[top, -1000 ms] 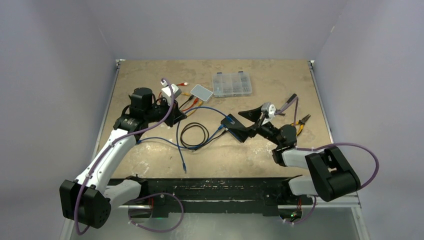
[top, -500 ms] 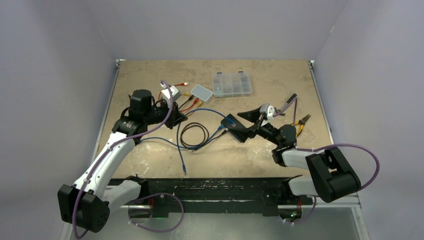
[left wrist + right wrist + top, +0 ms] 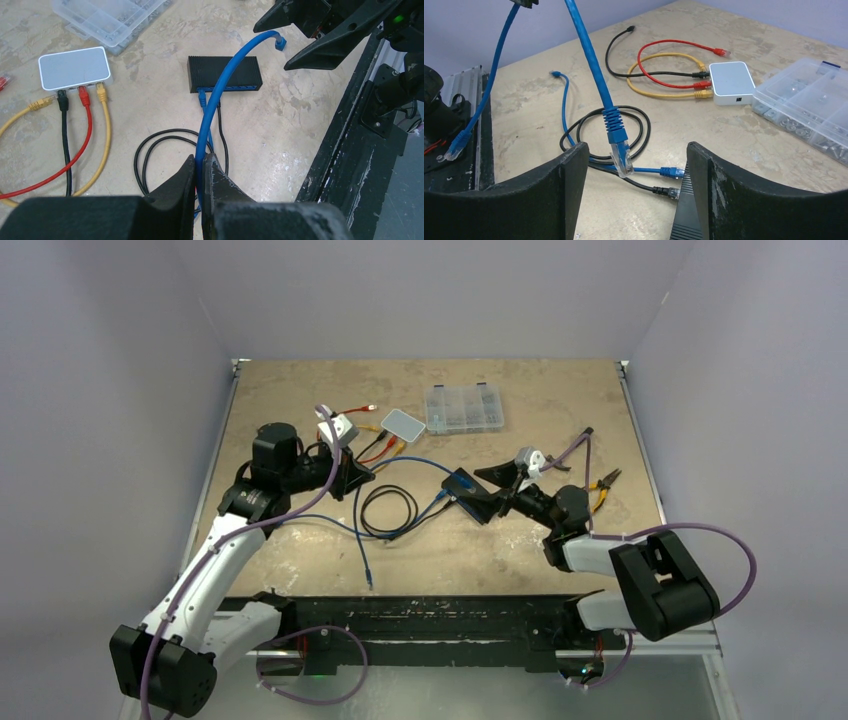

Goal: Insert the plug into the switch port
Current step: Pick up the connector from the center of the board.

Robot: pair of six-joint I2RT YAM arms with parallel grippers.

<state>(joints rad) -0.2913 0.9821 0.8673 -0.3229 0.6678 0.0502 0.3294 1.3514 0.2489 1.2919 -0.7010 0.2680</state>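
My left gripper (image 3: 202,161) is shut on a blue cable (image 3: 220,90) and holds it above the table; it also shows in the top view (image 3: 353,478). The cable arcs over to a free blue plug with a clear tip (image 3: 620,152), which hangs in the air between the open fingers of my right gripper (image 3: 638,147), touching neither. The black switch (image 3: 225,73) lies flat on the table, with another blue plug (image 3: 671,172) and a black plug (image 3: 664,191) in its ports. In the top view my right gripper (image 3: 482,490) stands at the switch (image 3: 462,483).
A white router (image 3: 403,424) with yellow, red and black cables stands behind the left gripper. A clear parts box (image 3: 463,407) sits at the back. Pliers (image 3: 603,485) lie at the right. A coiled black cable (image 3: 390,510) lies in the middle.
My left arm has drawn back a little to the left with the blue cable. My right gripper has moved down slightly and is closing.
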